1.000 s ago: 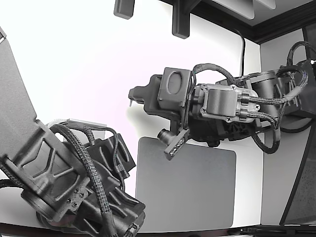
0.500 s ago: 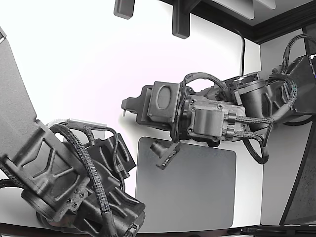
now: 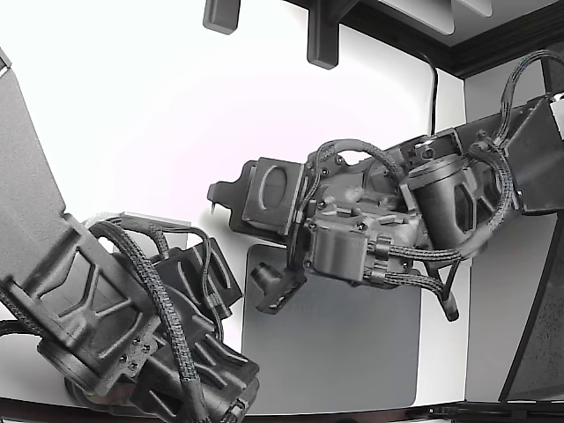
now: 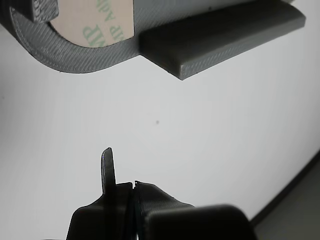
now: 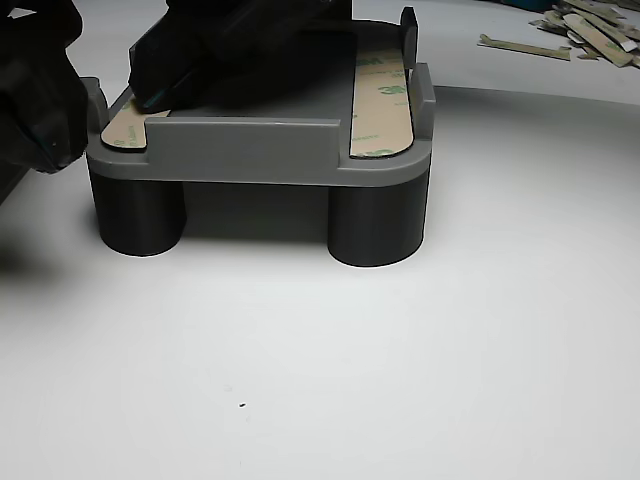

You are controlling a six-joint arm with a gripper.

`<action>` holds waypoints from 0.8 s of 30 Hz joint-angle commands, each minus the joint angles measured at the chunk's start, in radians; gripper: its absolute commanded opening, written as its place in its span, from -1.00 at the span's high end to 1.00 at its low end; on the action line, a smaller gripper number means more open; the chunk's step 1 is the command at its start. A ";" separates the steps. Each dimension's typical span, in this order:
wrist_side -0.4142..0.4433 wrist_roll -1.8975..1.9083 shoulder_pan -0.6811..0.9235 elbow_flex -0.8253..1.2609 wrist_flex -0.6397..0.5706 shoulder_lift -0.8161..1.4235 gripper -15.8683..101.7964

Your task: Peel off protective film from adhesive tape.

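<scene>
In the exterior view, the arm reaches in from the exterior view's right over a white table (image 3: pixel 132 132), its wrist wrapped in braided cables. The gripper (image 3: pixel 214 202) points toward the exterior view's left, ending in a thin dark tip above the white surface. A dark grey mat (image 3: pixel 352 352) lies on the table under the wrist. A second arm (image 3: pixel 115 300) fills the lower corner on the exterior view's left, and whether it holds anything cannot be told from here.

In the wrist view, the gripper (image 4: pixel 120 187) shows as two dark fingertips (image 4: pixel 107 167) pressed together, the seam between them a thin line and one tip standing higher than the other. Nothing shows between them. Well apart from the tips, across bare white table, sits the grey fixture (image 4: pixel 200 35), with a rounded corner of film-covered tape (image 4: pixel 95 20) carrying faint green lettering.

In the other view, the grey fixture (image 5: pixel 260 150) stands on round dark legs on the white table. A strip of tape (image 5: pixel 382 95) with its printed film lies along the side at this view's right, and another strip's end (image 5: pixel 125 125) shows at this view's left. A dark gripper body (image 5: pixel 230 50) rests low over the fixture's top. Loose strips of film (image 5: pixel 580 30) lie scattered on the table far behind.
</scene>
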 commanded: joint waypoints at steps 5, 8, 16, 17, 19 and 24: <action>0.021 0.012 0.021 0.009 -0.040 0.041 0.92; 0.028 0.015 0.029 0.034 -0.069 0.054 0.92; 0.037 0.002 0.035 0.058 -0.140 0.043 0.92; 0.037 0.003 0.037 0.052 -0.141 0.035 0.92; 0.038 0.011 0.037 0.037 -0.138 0.014 0.92; 0.046 0.040 0.049 0.003 -0.132 -0.037 0.92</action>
